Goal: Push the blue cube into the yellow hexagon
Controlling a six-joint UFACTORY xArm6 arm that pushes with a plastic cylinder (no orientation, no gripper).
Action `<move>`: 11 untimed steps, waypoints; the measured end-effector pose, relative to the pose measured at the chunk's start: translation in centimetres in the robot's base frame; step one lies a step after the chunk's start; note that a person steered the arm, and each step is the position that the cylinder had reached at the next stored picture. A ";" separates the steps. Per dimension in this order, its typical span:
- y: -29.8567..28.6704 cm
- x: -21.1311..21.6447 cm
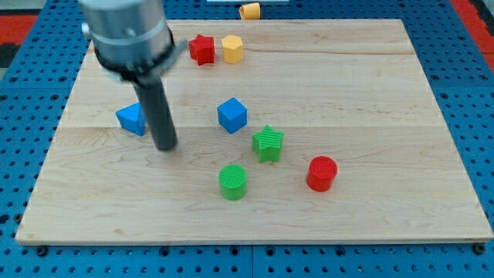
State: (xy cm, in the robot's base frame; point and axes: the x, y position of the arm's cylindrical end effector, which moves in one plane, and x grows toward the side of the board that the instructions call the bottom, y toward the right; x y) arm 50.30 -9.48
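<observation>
The blue cube (231,115) sits near the middle of the wooden board (370,93). The yellow hexagon (232,49) lies near the view's top, right beside a red star (202,49) on its left. My tip (166,146) is on the board to the left of the blue cube and a little lower, well apart from it. A second blue block (131,119), a wedge-like shape, sits just left of the rod, partly hidden by it.
A green star (268,143) lies just below and right of the blue cube. A green cylinder (232,181) and a red cylinder (322,173) lie lower down. An orange block (249,11) sits off the board at the top.
</observation>
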 end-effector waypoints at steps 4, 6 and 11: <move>1.0 -11.5; 10.4 -5.7; -1.7 -0.5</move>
